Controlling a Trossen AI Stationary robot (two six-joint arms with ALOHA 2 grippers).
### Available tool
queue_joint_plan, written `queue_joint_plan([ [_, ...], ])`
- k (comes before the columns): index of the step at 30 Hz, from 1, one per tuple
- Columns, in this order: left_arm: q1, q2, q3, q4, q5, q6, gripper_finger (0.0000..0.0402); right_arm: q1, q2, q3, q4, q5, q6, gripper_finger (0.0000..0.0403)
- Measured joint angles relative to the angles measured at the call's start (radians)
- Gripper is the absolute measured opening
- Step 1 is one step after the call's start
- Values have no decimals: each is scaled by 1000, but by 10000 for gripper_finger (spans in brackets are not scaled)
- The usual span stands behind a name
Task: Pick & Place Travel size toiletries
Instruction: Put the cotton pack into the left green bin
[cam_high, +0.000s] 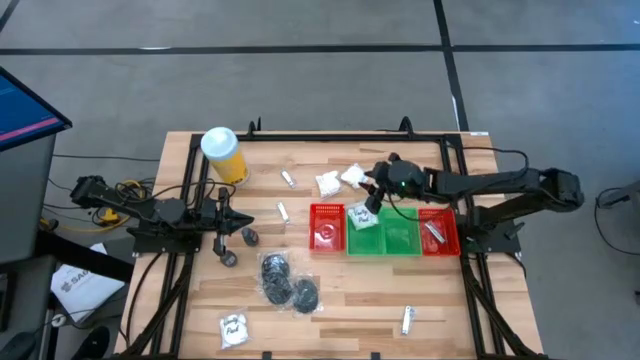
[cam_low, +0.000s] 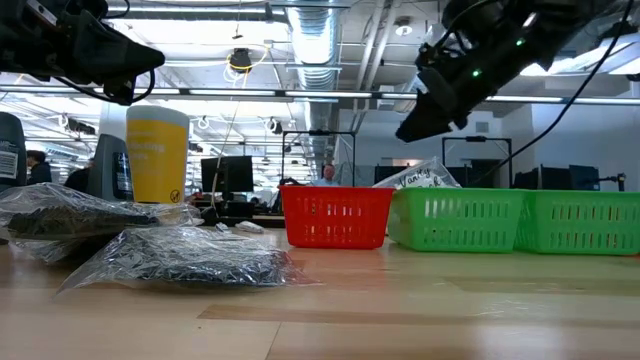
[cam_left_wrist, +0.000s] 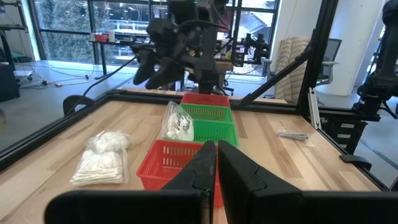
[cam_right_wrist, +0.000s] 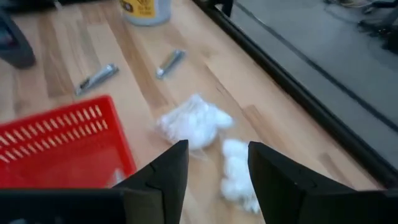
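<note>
Two white crinkly sachets (cam_high: 328, 183) (cam_high: 353, 177) lie on the table by its far edge; the right wrist view shows them as sachets (cam_right_wrist: 194, 122) (cam_right_wrist: 236, 171). My right gripper (cam_right_wrist: 217, 168) hovers open above them, tilted down, nothing between its fingers; from above it is the right gripper (cam_high: 372, 195). Another sachet (cam_high: 360, 217) leans in the green tray (cam_high: 395, 240). Clear bags of black pieces (cam_high: 275, 268) (cam_high: 303, 295) lie near the middle. Small tubes (cam_high: 287, 179) (cam_high: 283, 211) (cam_high: 407, 319) lie loose. My left gripper (cam_left_wrist: 216, 168) waits shut at the table's left.
A red tray (cam_high: 327, 227) adjoins the green tray's left and a second red tray (cam_high: 438, 230), holding a tube, its right. A yellow cylinder with a white lid (cam_high: 223, 155) stands far left. One more sachet (cam_high: 234, 328) lies near the front edge.
</note>
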Motion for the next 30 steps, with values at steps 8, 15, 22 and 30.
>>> queue_joint_plan([
  [8,0,0,0,8,0,0,12,-116,111,13,95,-170,1,167],
  [15,0,0,0,15,0,0,12,-177,267,145,49,-177,-86,177],
  [22,0,0,0,15,0,0,12,-225,420,314,-142,-177,-174,174],
  [30,0,0,0,15,0,0,12,-260,544,462,-325,-177,-211,184],
])
